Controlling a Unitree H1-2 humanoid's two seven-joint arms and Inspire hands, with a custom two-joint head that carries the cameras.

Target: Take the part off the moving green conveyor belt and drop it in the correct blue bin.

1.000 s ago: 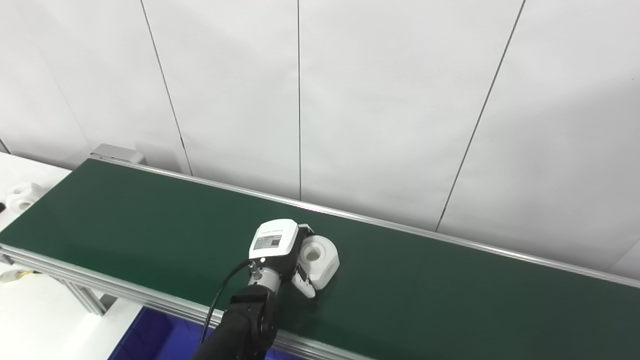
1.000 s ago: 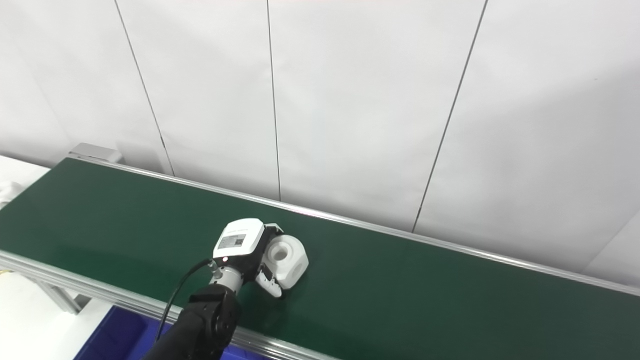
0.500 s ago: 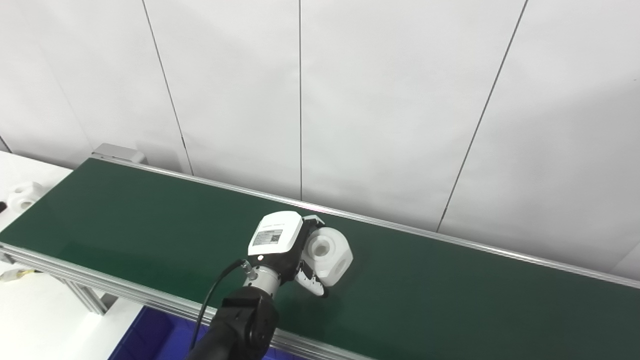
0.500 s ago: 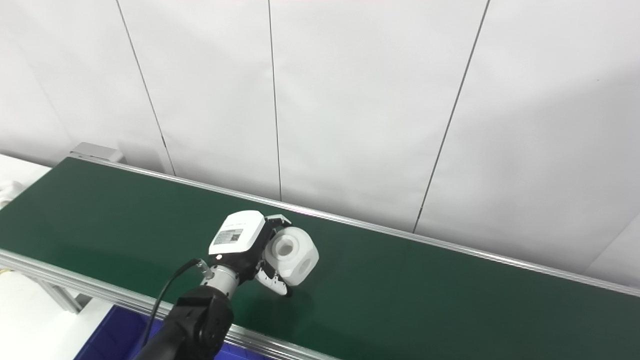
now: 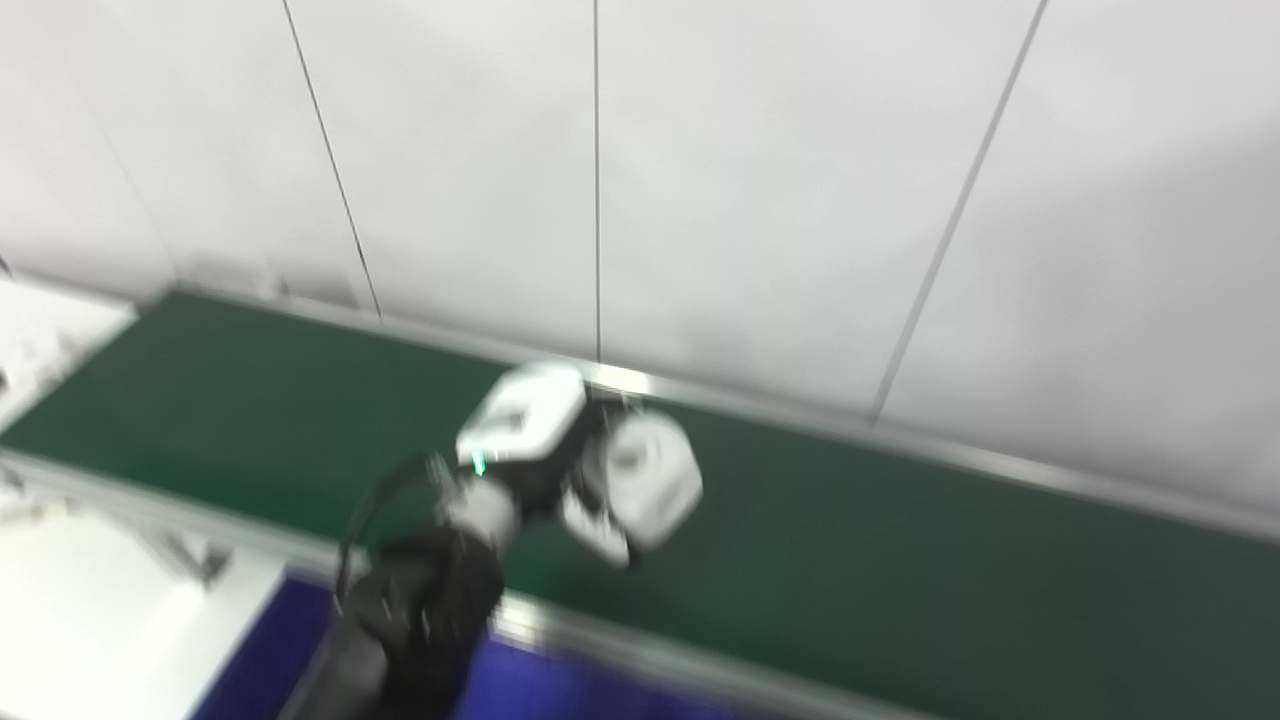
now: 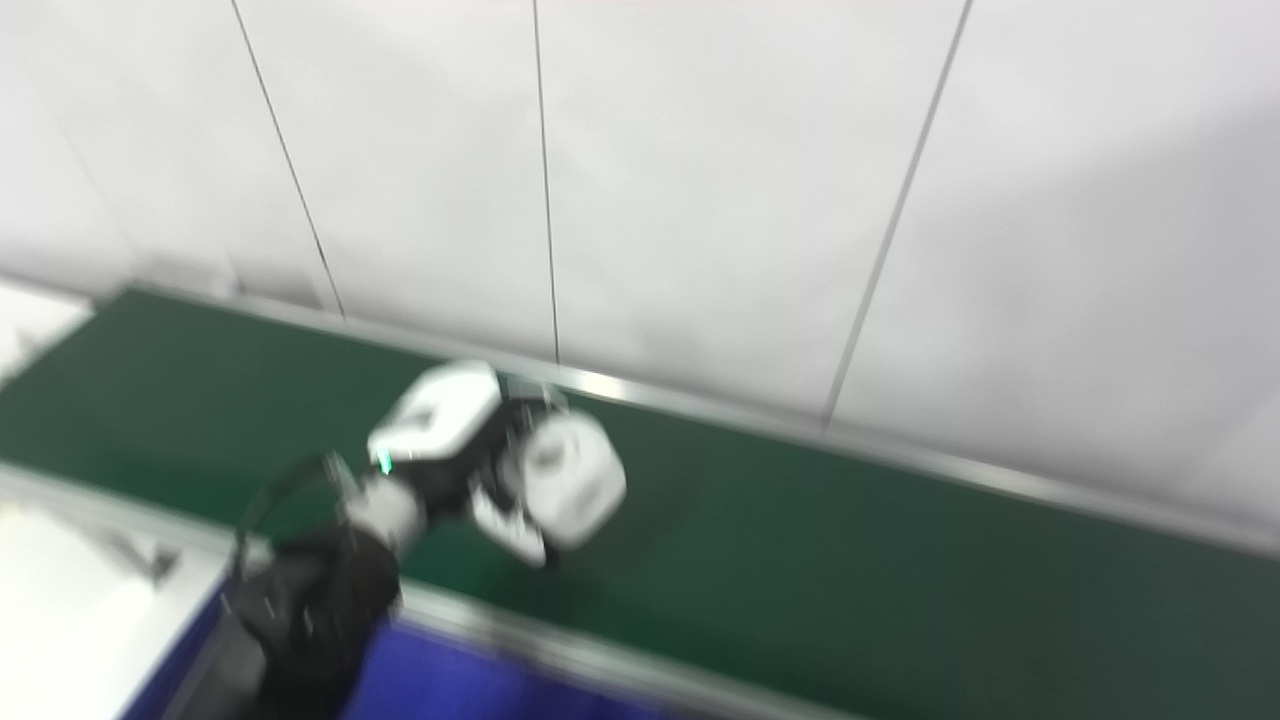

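We hold the white part in our left hand above the surface's middle; it looks light, rigid, smooth, best gripped across its flat sides.

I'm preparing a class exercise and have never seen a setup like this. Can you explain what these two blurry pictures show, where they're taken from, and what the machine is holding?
Both pictures come from two cameras side by side on a humanoid robot's head, looking down at its work; both are blurred. The long green belt is a conveyor running past a white wall. The dark arm entering from the lower left ends in the left hand, closed on a white blocky part with a round hole. Whether the part touches the belt, I can't tell. Below the belt's near edge lies a blue bin. The right hand isn't in view.
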